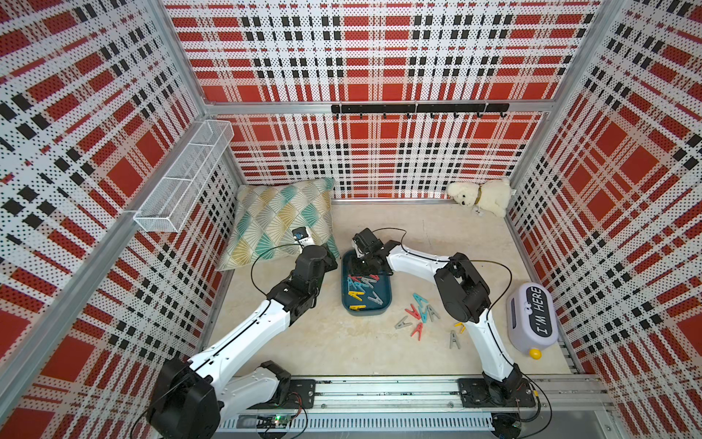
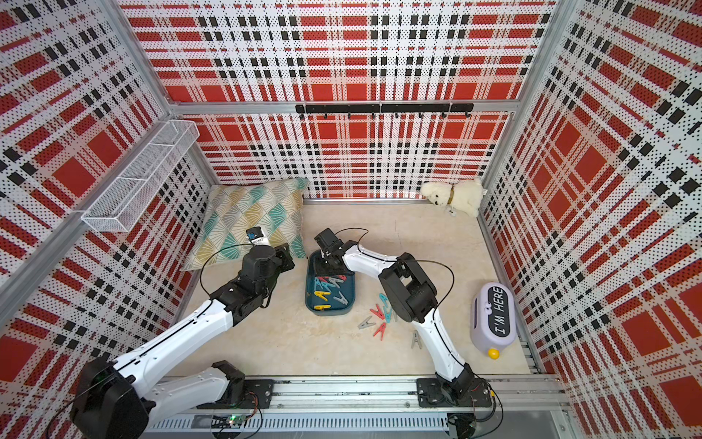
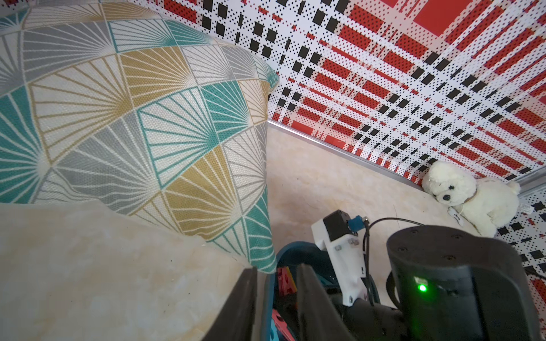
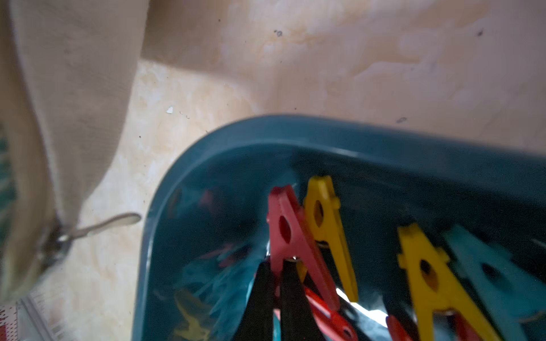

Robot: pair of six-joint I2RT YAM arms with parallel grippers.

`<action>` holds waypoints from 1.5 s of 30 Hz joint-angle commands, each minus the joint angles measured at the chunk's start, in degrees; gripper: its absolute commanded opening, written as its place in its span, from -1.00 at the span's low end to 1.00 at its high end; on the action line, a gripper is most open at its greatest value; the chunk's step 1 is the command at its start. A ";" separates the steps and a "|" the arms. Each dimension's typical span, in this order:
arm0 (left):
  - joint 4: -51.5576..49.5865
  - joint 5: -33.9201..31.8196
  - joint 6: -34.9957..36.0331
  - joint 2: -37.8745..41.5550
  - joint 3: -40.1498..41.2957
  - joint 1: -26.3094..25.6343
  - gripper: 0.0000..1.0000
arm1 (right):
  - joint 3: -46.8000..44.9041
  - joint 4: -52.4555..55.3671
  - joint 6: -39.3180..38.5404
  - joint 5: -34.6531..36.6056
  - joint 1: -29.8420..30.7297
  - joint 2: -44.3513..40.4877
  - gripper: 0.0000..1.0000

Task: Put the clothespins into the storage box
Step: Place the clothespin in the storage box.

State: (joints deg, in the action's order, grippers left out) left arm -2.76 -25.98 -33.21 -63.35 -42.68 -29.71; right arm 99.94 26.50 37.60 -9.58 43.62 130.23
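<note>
Plastic: red clothespin [image 4: 285, 233] pinched by right gripper [image 4: 279, 264] over storage box [image 4: 266, 130]
Likely light, stiff, slick (springy); hold the legs. Left gripper [image 3: 276, 268] narrow and raised beside pillow, empty.

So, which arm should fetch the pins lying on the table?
Right, once the right hand drops the red pin. The loose pins lie on its side of the box. The left hand hovers high beside the pillow, with the box between.

Under the right gripper [image 4: 277, 262], a clothespin [image 4: 283, 233] in its jaws, lay the storage box [image 1: 370, 312] holding clothespins [image 1: 359, 289], with loose clothespins [image 1: 417, 316] on the table [image 1: 323, 342] behind and the cushion [image 1: 281, 216] ahead.
</note>
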 commanded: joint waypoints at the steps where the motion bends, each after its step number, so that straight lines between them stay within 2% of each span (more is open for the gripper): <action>1: -1.34 -1.26 -0.27 1.61 -0.13 -0.26 -0.40 | -0.04 6.64 0.04 6.38 -0.76 0.57 -0.89; 8: -1.45 -1.53 -0.27 1.85 -0.21 -0.17 -0.40 | -3.11 5.83 -0.58 8.82 -1.27 -3.02 -0.88; 15: -1.45 -1.43 -0.23 1.26 -0.39 -0.32 -0.40 | 1.47 7.25 -2.45 9.38 1.35 -3.50 -0.87; 23: -1.72 -1.77 -0.27 1.41 -0.26 -0.26 -0.40 | 2.18 6.66 -2.36 7.82 1.74 -2.86 -0.87; 27: -1.72 -1.63 -0.27 0.96 -0.54 -0.28 -0.40 | 2.33 5.01 -2.27 4.69 1.74 -1.78 -0.87; 45: -2.51 -2.23 -0.26 1.65 -0.70 -0.41 -0.40 | 6.47 5.50 -2.45 2.77 -0.45 3.35 -0.85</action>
State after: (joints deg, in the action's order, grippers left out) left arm -4.49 -27.46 -33.21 -62.35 -42.68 -29.93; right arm 105.45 32.40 35.62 -6.42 43.92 132.03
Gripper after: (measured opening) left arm 0.299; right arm 0.090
